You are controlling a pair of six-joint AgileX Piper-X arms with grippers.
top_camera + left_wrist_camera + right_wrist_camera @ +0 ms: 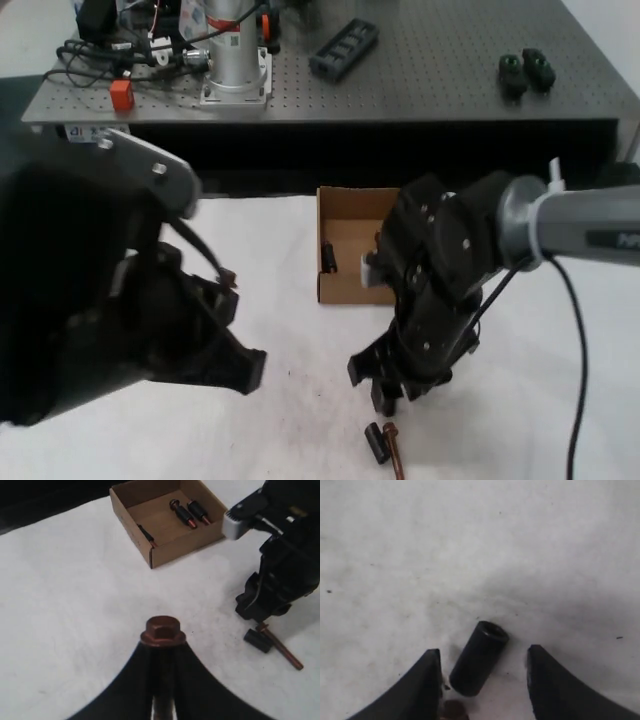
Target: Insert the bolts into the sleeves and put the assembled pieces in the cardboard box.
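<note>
Now at the bench: two arms work over a white cloth [300, 320], with the box [185, 545] farther back between them.

The right gripper [482, 650] hangs low, its fingers spread wide on either side of a black sleeve [479, 664] that lies on the cloth. The left gripper [162, 652] is clamped on a copper bolt [162, 631], head pointing outward. Three assembled pieces [182, 514] lie in the box. A loose bolt [282, 650] lies on the cloth just beside the sleeve.

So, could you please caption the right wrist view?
Open right pincer poised over a black sleeve on the white cloth.
</note>
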